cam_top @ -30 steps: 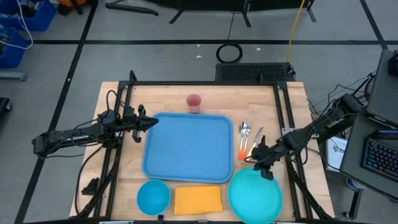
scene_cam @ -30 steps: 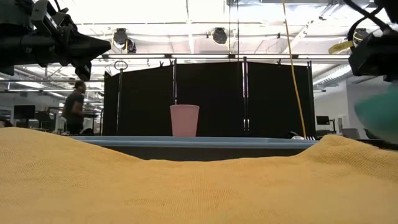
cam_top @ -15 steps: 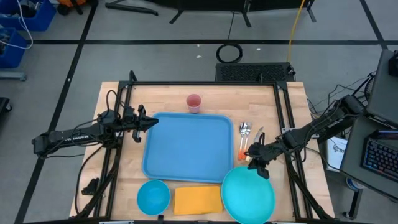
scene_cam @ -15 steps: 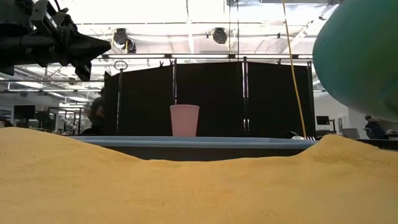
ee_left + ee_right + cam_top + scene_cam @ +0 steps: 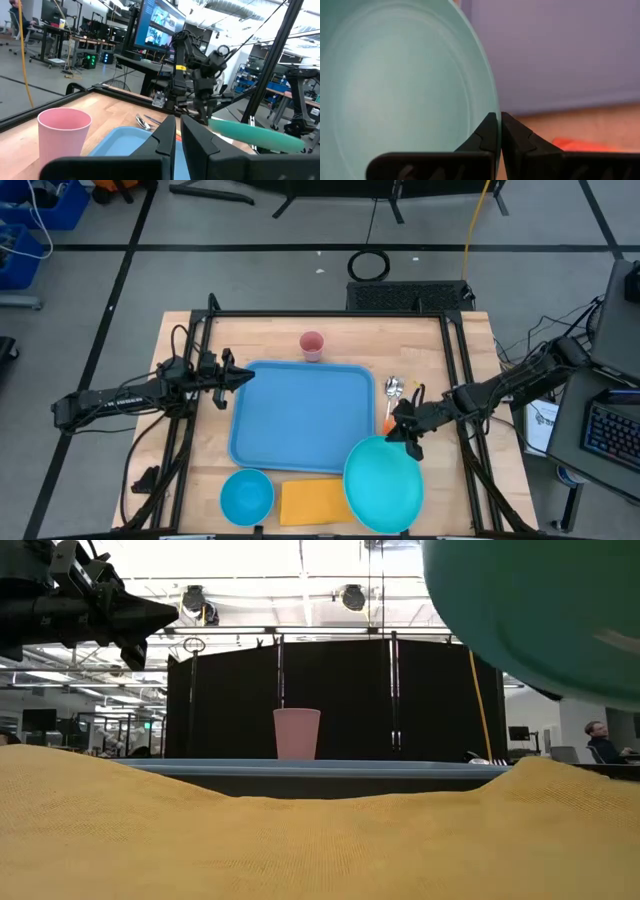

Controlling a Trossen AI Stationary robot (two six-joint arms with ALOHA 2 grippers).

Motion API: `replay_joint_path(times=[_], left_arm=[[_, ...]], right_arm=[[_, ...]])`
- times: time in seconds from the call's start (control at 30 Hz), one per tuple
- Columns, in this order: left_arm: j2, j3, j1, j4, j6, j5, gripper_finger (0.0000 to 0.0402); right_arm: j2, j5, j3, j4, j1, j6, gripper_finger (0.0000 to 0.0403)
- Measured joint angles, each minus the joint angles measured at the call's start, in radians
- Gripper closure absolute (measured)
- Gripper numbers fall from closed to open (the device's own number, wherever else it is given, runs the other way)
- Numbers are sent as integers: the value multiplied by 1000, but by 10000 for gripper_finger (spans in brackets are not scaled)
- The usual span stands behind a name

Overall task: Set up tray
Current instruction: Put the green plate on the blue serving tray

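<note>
The light-blue tray lies flat on the middle of the table. My right gripper is shut on the round teal plate, which hangs over the tray's near right corner. The plate also shows in the low view and in the left wrist view. My left gripper is shut and empty above the tray's far left corner. A pink cup stands behind the tray. My right gripper pinches the plate's rim between its two fingers, at the plate's far right edge. The fingers come from the table's right side, slanting down. The plate is lifted clear of the table and sits close to level.
Cutlery with an orange handle lies right of the tray, just behind my right gripper. A blue bowl and an orange napkin lie at the table's near edge. A black frame rail runs around the table.
My right gripper has gone up and toward the table's left edge, keeping its hold on the teal plate. The plate has been lifted clear of the table and now reaches over the tray's near right corner.
</note>
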State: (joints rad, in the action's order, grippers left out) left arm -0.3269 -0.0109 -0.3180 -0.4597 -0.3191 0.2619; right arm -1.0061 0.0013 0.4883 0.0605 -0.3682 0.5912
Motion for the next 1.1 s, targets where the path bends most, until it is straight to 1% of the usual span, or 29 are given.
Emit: replay_joint_path(times=[0.2,0.33,0.47,0.6,0.93,1.1], left_arm=[[0,0,0,0,0,0,371],[0,0,0,0,0,0,371],[0,0,0,-1,0,-1,371],[0,0,0,-1,0,-1,371],[0,0,0,-1,-4,-1,371],[0,0,0,-1,-4,0,371]], right_arm=[[-13,-1,55,20,79,-64,403],[-65,-1,101,49,131,-116,403],[-143,-6,172,48,176,-165,403],[-223,-57,253,69,226,-217,403],[-407,-65,499,276,349,-329,403],[-504,-146,591,295,406,-376,403]])
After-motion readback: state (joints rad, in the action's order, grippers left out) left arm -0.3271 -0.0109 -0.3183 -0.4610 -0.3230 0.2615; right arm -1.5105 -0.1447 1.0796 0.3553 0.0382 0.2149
